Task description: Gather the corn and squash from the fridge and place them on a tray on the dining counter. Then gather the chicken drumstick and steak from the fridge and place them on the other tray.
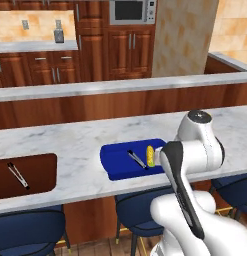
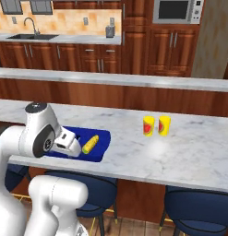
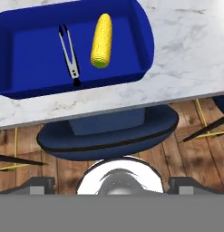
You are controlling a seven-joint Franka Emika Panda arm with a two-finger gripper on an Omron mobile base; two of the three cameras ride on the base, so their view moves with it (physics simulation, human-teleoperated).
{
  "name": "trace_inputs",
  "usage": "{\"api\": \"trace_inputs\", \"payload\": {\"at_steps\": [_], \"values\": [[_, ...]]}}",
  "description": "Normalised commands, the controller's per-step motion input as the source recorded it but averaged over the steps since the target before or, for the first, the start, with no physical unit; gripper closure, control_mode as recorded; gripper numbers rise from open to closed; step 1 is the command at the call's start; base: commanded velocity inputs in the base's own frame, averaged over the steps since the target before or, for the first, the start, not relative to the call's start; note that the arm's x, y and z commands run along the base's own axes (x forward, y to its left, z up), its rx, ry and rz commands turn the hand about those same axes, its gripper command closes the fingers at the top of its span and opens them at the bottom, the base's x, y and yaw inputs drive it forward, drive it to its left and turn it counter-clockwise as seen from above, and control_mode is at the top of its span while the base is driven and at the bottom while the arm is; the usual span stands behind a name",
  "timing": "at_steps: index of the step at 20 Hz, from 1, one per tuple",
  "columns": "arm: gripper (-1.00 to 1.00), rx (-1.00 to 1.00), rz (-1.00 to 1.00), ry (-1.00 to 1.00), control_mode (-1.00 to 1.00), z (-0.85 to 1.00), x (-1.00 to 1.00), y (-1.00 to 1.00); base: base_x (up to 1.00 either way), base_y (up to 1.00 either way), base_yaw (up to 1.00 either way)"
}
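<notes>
You are facing a white marble dining counter (image 1: 70, 137) with grey veining, backed by a raised ledge and dark wood panelling; behind it stand reddish wood cabinets, a tiled backsplash and a built-in microwave (image 1: 132, 11) with no readable lettering. On the counter sits a blue tray (image 3: 145, 41), a glossy rounded rectangle with raised walls. Inside it lies the corn (image 3: 101, 41), a yellow tapered cob with a pebbled surface, resting flat beside a pair of slim metal tongs (image 3: 69, 53) (the two lie close together, apart). To the left in the left base view, a brown tray (image 1: 45, 167) holds a second pair of tongs (image 1: 18, 175). Two yellow canisters (image 2: 156, 125) with red labels, illegible at this size, stand close to each other well to the right of the blue tray. Blue padded stools (image 3: 109, 131) sit under the counter edge on a wood plank floor. The gripper (image 3: 109, 181) hangs off the counter edge above a stool, jaws spread wide and holding nothing.
</notes>
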Motion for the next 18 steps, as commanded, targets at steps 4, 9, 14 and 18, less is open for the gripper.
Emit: {"api": "trace_inputs", "payload": {"at_steps": [4,9,14,18], "values": [[-1.00,-0.03,0.08,0.00,-1.00,0.23,-0.74,0.03,0.00,0.00,0.00],[-1.00,0.00,0.00,0.03,-1.00,-0.01,-0.02,0.00,0.00,0.00,0.00],[-1.00,0.00,0.00,0.00,1.00,0.00,0.00,0.00,-0.36,0.55,0.00],[-1.00,0.00,0.00,0.00,1.00,0.00,0.00,0.00,-0.43,1.00,0.00]]}}
